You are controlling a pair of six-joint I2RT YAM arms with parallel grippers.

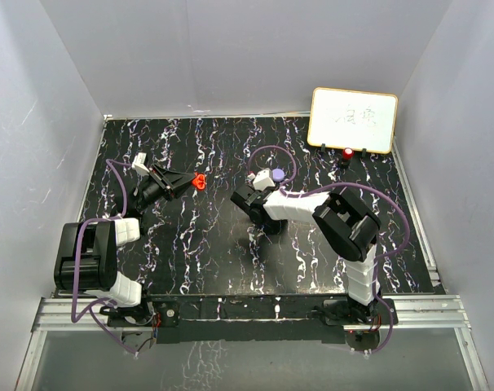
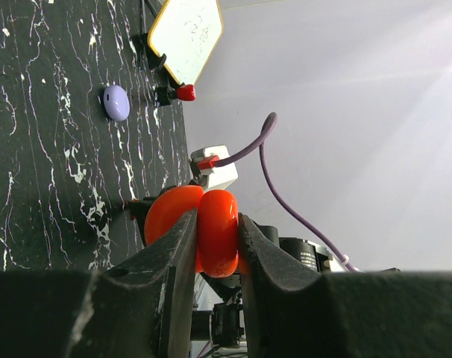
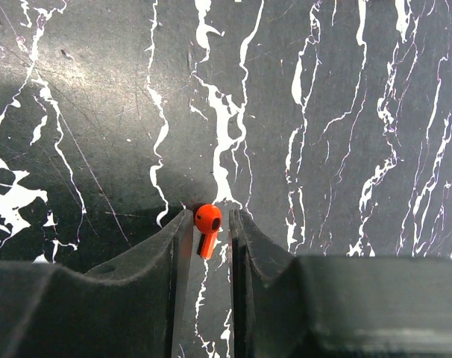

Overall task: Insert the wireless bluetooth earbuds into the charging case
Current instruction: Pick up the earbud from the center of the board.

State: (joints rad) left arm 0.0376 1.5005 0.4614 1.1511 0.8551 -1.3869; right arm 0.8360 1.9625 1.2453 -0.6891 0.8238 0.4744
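My left gripper (image 1: pixel 188 181) is shut on a red charging case (image 1: pixel 200 181) and holds it above the black marbled table. In the left wrist view the case (image 2: pixel 220 224) is hinged open. One half sits between my left gripper's (image 2: pixel 217 218) jaws and the other half lies behind the left finger. My right gripper (image 1: pixel 249 202) is down at the table's middle. In the right wrist view a tiny red earbud (image 3: pixel 207 222) sits between my right gripper's (image 3: pixel 209 215) nearly closed jaws, against the left one. No lavender earbuds are in view.
A closed lavender case (image 1: pixel 275 175) lies on the table beside the right arm and also shows in the left wrist view (image 2: pixel 116 103). A small whiteboard (image 1: pixel 353 120) stands at the back right with a small red thing (image 1: pixel 347 153) at its foot. White walls enclose the table.
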